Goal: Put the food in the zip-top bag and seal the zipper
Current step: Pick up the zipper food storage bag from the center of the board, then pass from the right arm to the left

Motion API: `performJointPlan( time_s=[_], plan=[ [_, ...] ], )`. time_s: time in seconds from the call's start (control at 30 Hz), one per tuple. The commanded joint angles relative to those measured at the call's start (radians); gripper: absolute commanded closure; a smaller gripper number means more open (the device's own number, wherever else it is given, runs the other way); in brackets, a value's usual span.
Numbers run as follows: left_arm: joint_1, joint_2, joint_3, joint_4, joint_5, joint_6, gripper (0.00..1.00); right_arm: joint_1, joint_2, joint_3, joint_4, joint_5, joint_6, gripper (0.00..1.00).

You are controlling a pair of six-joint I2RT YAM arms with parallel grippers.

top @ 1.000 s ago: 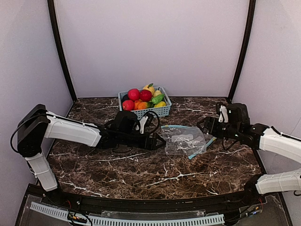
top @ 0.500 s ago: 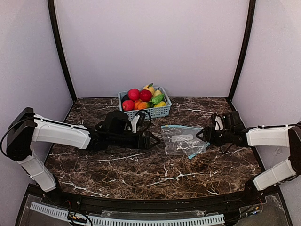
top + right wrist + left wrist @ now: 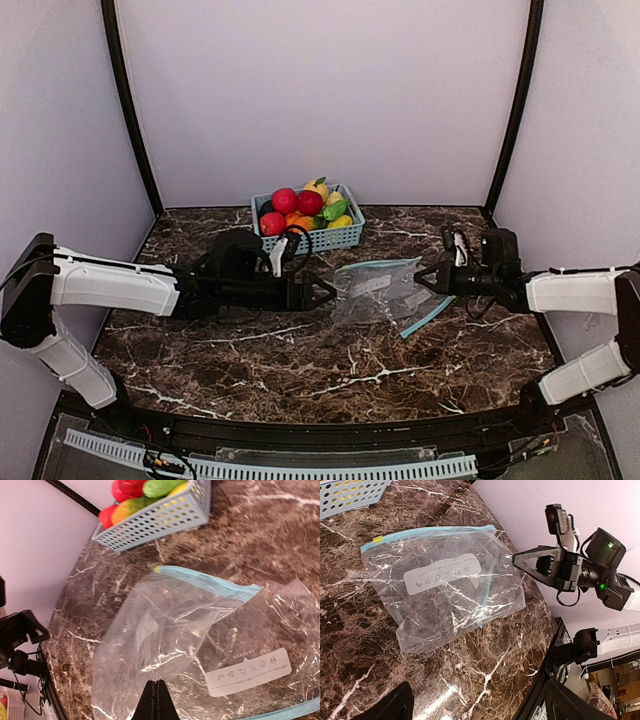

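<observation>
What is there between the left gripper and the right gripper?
The zip-top bag, lying over a second bag. The top view shows it from the open left gripper to the right gripper, which pinches its edge.

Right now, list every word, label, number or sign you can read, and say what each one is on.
No words or numbers can be read anywhere.
White label on the zip-top bag: a row of small pictograms only; any finer print on it is too small to read.
</observation>
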Motion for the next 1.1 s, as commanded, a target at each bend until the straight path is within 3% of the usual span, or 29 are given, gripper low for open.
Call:
performJointPlan(
  time_s=[0.0,0.13,0.33,0.63,0.83,1.07],
  plan=[
    [-0.001,-0.04,0.014,-0.019,-0.016,-0.014,0.09,0.036,-0.131,-0.037,0.072,-0.056,-0.007,1.0],
    [0.0,-0.033,0.033,0.002,-0.004,-0.026,0.08,0.073,-0.208,-0.051,0.031,-0.03,0.006,1.0],
    [0.005,-0.034,0.037,0.053,0.023,-0.064,0.07,0.229,-0.319,-0.069,0.069,-0.005,0.006,1.0],
    [-0.011,0.028,0.105,0.089,0.164,0.032,0.01,0.368,-0.304,0.01,0.0,0.16,0.065,1.0],
    [-0.092,0.08,0.274,-0.202,0.056,0.229,0.01,0.417,-0.233,0.066,-0.018,0.233,0.095,1.0],
    [-0.125,0.124,0.314,-0.277,-0.065,0.291,0.01,0.432,-0.191,0.103,-0.027,0.281,0.163,1.0]
  ],
)
